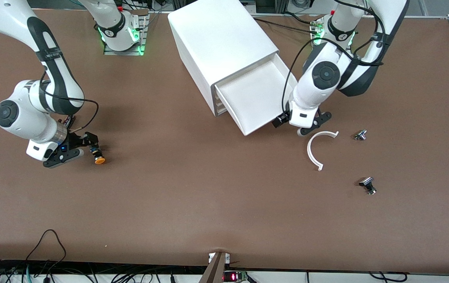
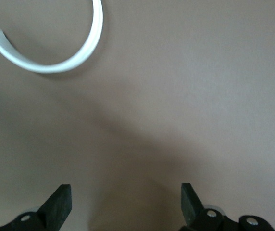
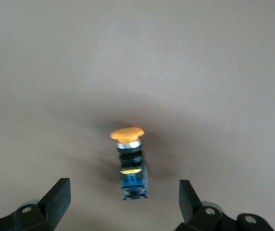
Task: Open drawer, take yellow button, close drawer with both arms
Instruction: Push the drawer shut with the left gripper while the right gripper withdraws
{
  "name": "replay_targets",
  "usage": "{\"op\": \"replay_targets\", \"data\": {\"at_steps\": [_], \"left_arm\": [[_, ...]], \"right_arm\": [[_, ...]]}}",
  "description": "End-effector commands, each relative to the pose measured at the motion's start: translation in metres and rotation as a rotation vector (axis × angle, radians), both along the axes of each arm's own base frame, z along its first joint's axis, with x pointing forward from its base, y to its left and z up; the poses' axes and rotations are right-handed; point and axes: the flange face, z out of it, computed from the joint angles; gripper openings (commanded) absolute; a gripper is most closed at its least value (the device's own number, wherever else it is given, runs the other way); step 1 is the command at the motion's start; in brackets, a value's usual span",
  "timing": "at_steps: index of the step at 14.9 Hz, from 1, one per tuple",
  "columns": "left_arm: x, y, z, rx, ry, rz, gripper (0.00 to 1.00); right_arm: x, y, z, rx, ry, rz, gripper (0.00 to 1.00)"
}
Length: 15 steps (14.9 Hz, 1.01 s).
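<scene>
Right gripper (image 1: 76, 148) sat low over the brown table (image 1: 193, 196) toward the right arm's end, its fingers (image 3: 56, 197) spread wide and holding nothing. The button (image 1: 96, 154) lay on its side on the table just beside that gripper. In the right wrist view the button (image 3: 130, 161) lay centred between the two fingertips and a little ahead of them. Its long axis ran straight away from the gripper, orange cap pointing outward, blue-and-black stem toward the fingers. Left gripper (image 1: 314, 125), fingers (image 2: 58, 204) also spread wide and empty, hovered by the open end of the drawer (image 1: 255, 98), which stood pulled out of the white cabinet (image 1: 218, 39). A white curved strip (image 1: 315, 151) lay on the table beside it, with two small silver-and-black parts (image 1: 361, 135) nearby.
</scene>
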Motion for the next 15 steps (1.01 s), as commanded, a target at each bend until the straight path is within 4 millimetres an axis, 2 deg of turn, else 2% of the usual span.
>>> {"op": "replay_targets", "data": {"at_steps": [1,3,5,7,10,11,13,15], "left_arm": [[-0.023,-0.023,0.0,-0.037,0.044,0.048,1.0],[-0.036,-0.035,-0.003,-0.054,0.073,0.041,1.0],[-0.053,-0.051,-0.002,-0.055,0.098,0.007,1.0],[-0.073,-0.066,0.0,-0.054,0.118,-0.026,1.0],[-0.099,-0.08,-0.002,-0.061,0.145,-0.05,1.0],[-0.11,-0.086,-0.005,-0.058,0.159,-0.067,1.0],[-0.126,-0.094,-0.01,-0.052,0.174,-0.095,1.0],[-0.127,-0.094,-0.011,-0.051,0.175,-0.1,1.0]], "right_arm": [[0.016,0.013,0.044,0.025,0.013,-0.073,1.0],[0.032,0.024,0.082,0.028,0.046,-0.112,1.0],[0.036,0.045,0.104,0.024,0.056,-0.164,1.0],[0.032,0.057,0.124,0.018,0.061,-0.221,1.0],[0.024,0.068,0.141,0.006,0.078,-0.257,1.0],[0.021,0.07,0.152,0.003,0.068,-0.255,1.0],[0.014,0.053,0.176,-0.011,0.059,-0.278,1.0],[0.01,0.043,0.194,-0.038,0.032,-0.283,1.0]]}}
